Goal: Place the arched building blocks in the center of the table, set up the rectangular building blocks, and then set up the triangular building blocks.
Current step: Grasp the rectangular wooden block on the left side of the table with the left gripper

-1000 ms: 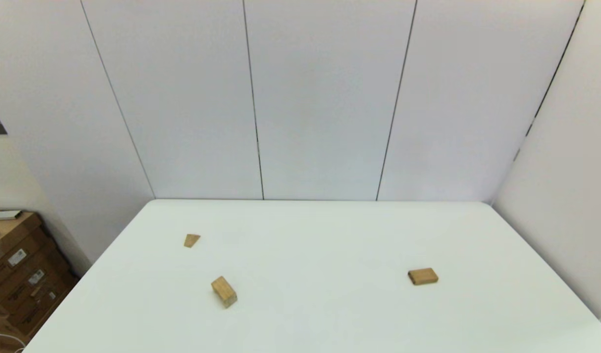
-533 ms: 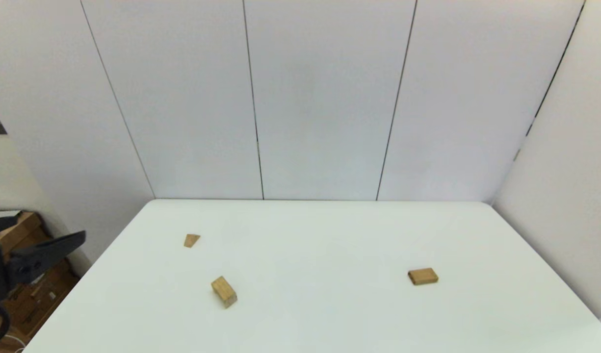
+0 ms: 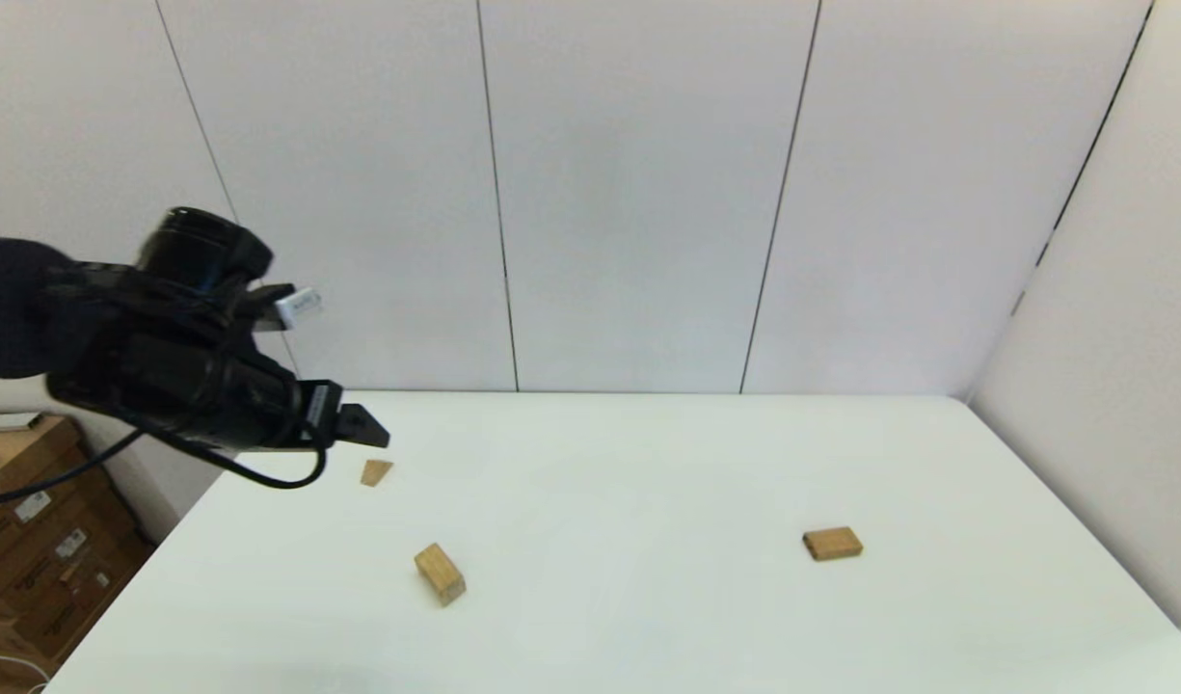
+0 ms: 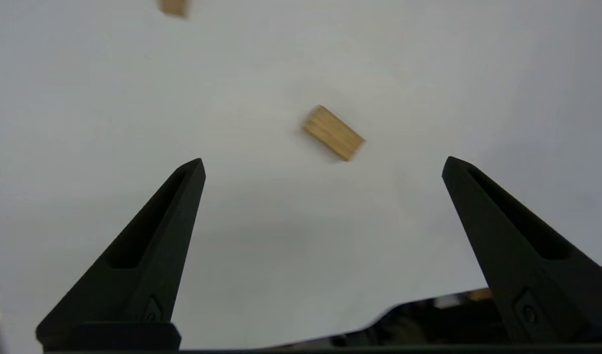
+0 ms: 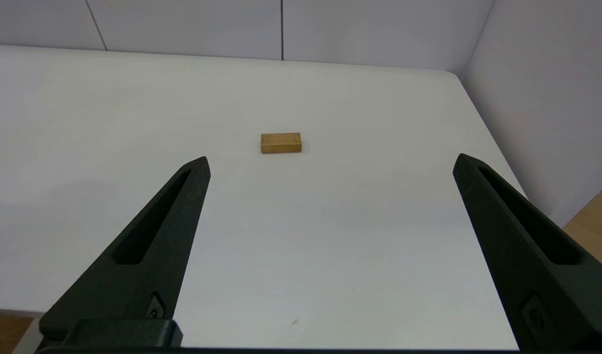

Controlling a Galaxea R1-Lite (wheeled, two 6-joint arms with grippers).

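Head view shows the white worktop (image 3: 648,501) with three light wooden blocks lying well apart on it. On the robot's left side, nearer the front edge, sits the chunky arched block (image 3: 441,573), turned at a slant. Farther back on that same side lies the small triangular wedge (image 3: 377,472). Over on the right side the flat rectangular slab (image 3: 832,544) rests on its broad face. The middle of the worktop holds none of them.

Above the left rear part of the worktop the left arm reaches in, its black left gripper (image 3: 363,427) raised high in the air and touching nothing. From the left wrist view its two black fingers (image 4: 153,255) stand spread wide, with the arched block (image 4: 333,132) on the white surface beyond them, roughly between the tips, and a bit of another wooden block, most likely the wedge (image 4: 173,7), at the picture's edge farther off.

From the right wrist view the right gripper (image 5: 330,164) is held back near the front of the worktop, fingers (image 5: 148,255) also spread wide and holding nothing. The rectangular slab (image 5: 280,142) lies ahead of it, well clear of the tips, with the right rear rounded corner of the worktop beyond. This arm does not appear in the head view.
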